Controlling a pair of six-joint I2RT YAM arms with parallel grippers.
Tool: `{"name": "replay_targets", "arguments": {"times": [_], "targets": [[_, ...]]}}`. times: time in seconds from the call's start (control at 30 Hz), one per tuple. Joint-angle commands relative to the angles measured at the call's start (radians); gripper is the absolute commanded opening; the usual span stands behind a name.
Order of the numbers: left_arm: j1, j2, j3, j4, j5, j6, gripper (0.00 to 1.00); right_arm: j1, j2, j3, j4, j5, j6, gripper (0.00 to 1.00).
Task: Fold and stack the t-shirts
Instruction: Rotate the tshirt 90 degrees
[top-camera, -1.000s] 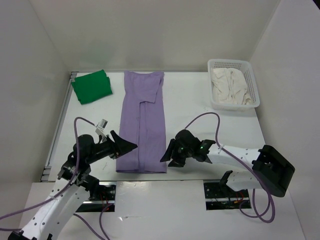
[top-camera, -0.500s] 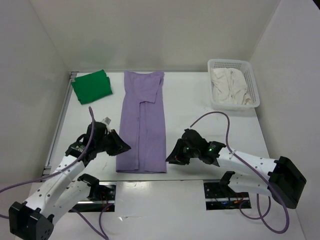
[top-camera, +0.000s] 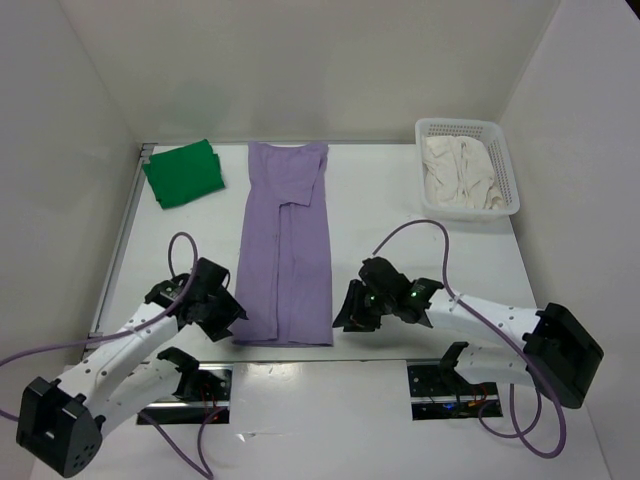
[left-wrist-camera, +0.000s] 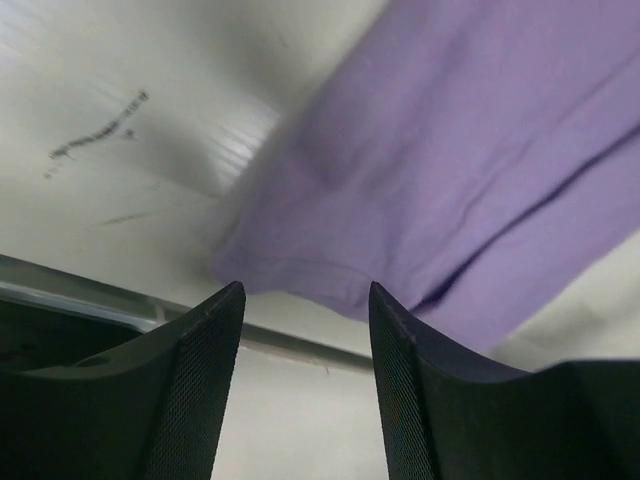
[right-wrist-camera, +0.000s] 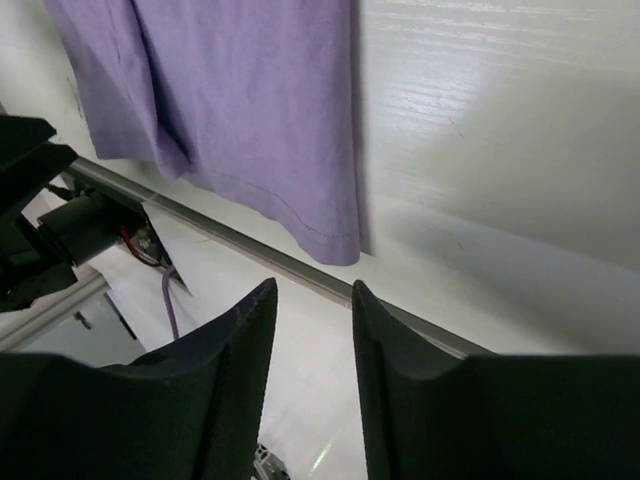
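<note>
The lavender-purple t-shirt (top-camera: 285, 245) lies flat as a long strip down the table's middle, sleeves folded in. A folded bright green t-shirt (top-camera: 183, 173) rests at the back left. The cream-white t-shirt (top-camera: 457, 170) is bunched inside the basket. My left gripper (top-camera: 233, 305) is open just left of the purple shirt's near left corner (left-wrist-camera: 300, 280), nothing between its fingers. My right gripper (top-camera: 345, 310) is open just right of the near right corner (right-wrist-camera: 335, 240), also empty.
A white perforated plastic basket (top-camera: 505, 165) stands at the back right. A metal rail (right-wrist-camera: 250, 245) runs along the table's near edge, right at the shirt's hem. White walls enclose the table on three sides. Purple cables (top-camera: 420, 232) loop above both arms.
The left arm has dropped lower and closer to the purple shirt's near left corner. Each gripper is narrower than before. The shirt has not moved.
</note>
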Motion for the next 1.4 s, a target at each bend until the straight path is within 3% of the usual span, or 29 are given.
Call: {"name": "replay_targets", "arguments": {"times": [0.0, 0.13, 0.2, 0.3, 0.37, 0.43, 0.53, 0.6, 0.67, 0.73, 0.87, 1.0, 1.37], "targets": [[-0.005, 0.023, 0.021, -0.008, -0.116, -0.061, 0.60, -0.004, 0.035, 0.048, 0.052, 0.003, -0.044, 0.43], [-0.005, 0.001, 0.030, 0.055, -0.150, -0.011, 0.62, -0.004, 0.140, 0.107, 0.081, 0.028, -0.082, 0.51], [0.004, -0.067, 0.030, 0.125, -0.141, 0.002, 0.63, -0.071, 0.155, 0.149, 0.072, 0.028, -0.116, 0.57], [0.018, -0.134, 0.039, 0.210, -0.153, 0.035, 0.65, -0.180, 0.190, 0.265, 0.039, 0.028, -0.177, 0.57], [0.042, -0.134, 0.067, 0.278, -0.144, 0.099, 0.65, -0.232, 0.242, 0.346, 0.038, 0.048, -0.200, 0.50], [0.064, -0.050, 0.096, 0.308, -0.097, 0.202, 0.60, -0.315, 0.323, 0.391, 0.097, 0.020, -0.200, 0.26], [0.064, 0.052, 0.164, 0.331, -0.058, 0.329, 0.55, -0.396, 0.416, 0.445, 0.218, 0.023, -0.210, 0.04], [0.064, 0.073, 0.173, 0.355, -0.040, 0.374, 0.49, -0.427, 0.532, 0.524, 0.247, 0.054, -0.243, 0.04], [0.064, 0.064, 0.173, 0.378, -0.029, 0.393, 0.47, -0.478, 0.683, 0.604, 0.256, 0.029, -0.269, 0.15], [0.064, 0.054, 0.162, 0.388, 0.000, 0.407, 0.47, -0.520, 0.782, 0.747, 0.240, 0.000, -0.291, 0.33], [0.075, 0.011, 0.162, 0.377, 0.023, 0.419, 0.50, -0.539, 0.959, 0.945, 0.215, -0.021, -0.312, 0.46], [0.084, -0.008, 0.162, 0.368, 0.048, 0.419, 0.51, -0.539, 1.109, 1.099, 0.192, -0.046, -0.322, 0.50], [0.084, 0.001, 0.132, 0.389, 0.058, 0.401, 0.51, -0.528, 1.299, 1.282, 0.155, -0.124, -0.322, 0.52]]}}
